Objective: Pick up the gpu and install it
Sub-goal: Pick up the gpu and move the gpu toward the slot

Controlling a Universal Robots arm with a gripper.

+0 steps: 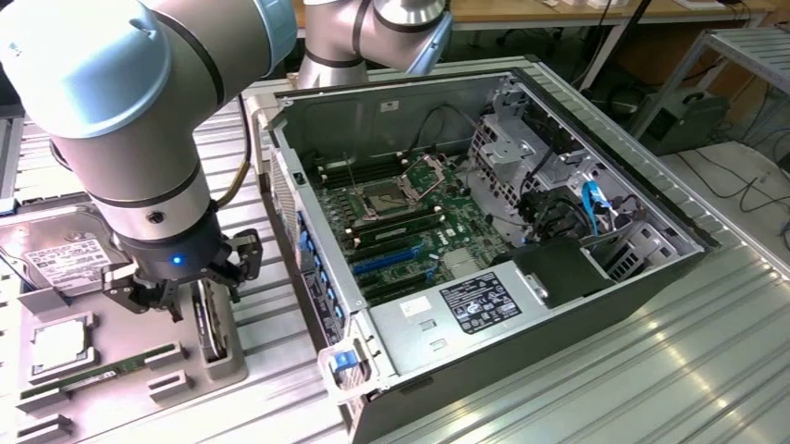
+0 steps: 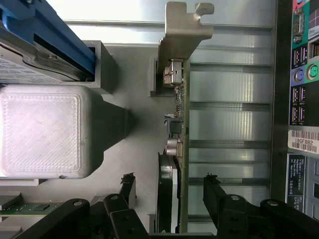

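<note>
The gpu [image 1: 213, 328] stands on edge in a grey tray [image 1: 235, 370] just beside the open case [image 1: 494, 231], on the exterior view's left of it, with its silver bracket [image 2: 184, 35] at one end. The gripper [image 1: 185, 296] sits low over the card with its jaws released; the wrist view shows the black fingers [image 2: 219, 199] on either side of the card's edge, with a gap on both sides. A hard drive [image 1: 62, 259] and a memory stick [image 1: 99, 375] lie in the tray, farther from the case than the gpu.
</note>
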